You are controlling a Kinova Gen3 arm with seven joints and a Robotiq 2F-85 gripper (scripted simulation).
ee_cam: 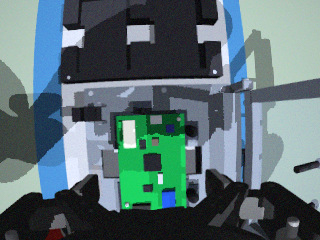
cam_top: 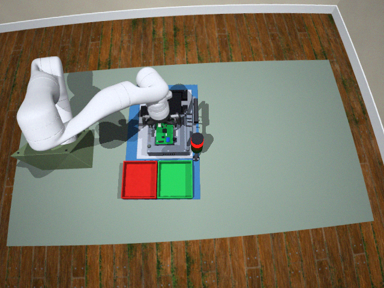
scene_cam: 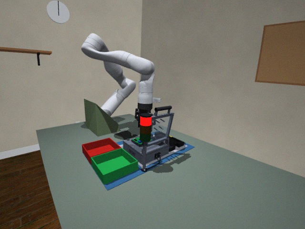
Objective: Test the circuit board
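Observation:
The green circuit board (cam_top: 163, 134) lies flat, component side up, in the grey tester. In the wrist view the board (ee_cam: 151, 160) has its white connector (ee_cam: 128, 134) at the end nearer the black tray (ee_cam: 140, 34), which is empty. The tester's clear lid (scene_cam: 162, 123) stands open and upright. The signal light (scene_cam: 145, 120) glows red. My gripper (ee_cam: 152, 184) is open and empty, low over the board, with a finger on either side of it. In the exterior view the gripper (scene_cam: 142, 115) is partly hidden behind the signal light.
The red bin (cam_top: 139, 179) and the green bin (cam_top: 175, 179) stand side by side in front of the tester on the blue mat. The signal light's post (cam_top: 197, 143) stands at the tester's right front corner. The arm's base (cam_top: 52, 155) is at the left.

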